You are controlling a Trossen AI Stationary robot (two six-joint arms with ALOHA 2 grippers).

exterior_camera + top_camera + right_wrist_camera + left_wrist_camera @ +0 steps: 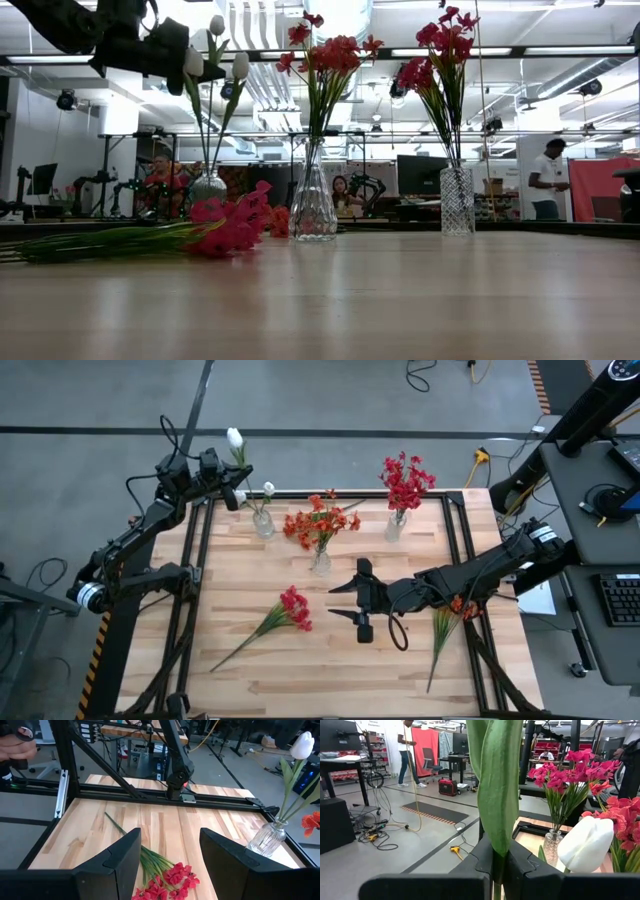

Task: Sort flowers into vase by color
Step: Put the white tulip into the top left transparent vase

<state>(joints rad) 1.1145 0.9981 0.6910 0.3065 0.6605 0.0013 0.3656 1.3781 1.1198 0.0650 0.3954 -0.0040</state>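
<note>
On my pale wooden desk (300, 660), the left hand (232, 495) at eleven o'clock pinches a white tulip-like flower (235, 439); the right hand (362, 604), centre, hovers half-open and empty above the crimson-red long-stemmed spray (292, 610).

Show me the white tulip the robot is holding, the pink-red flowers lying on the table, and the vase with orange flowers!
white tulip (235, 438), high view, on its bloom.
pink-red flowers (294, 609), high view, on the blossoms.
vase with orange flowers (313, 208), low view, on its glass body.

The wooden table (300, 660) carries three glass vases (320, 563) (upright) and three loose flower sprays (280, 615) lying flat.
</note>
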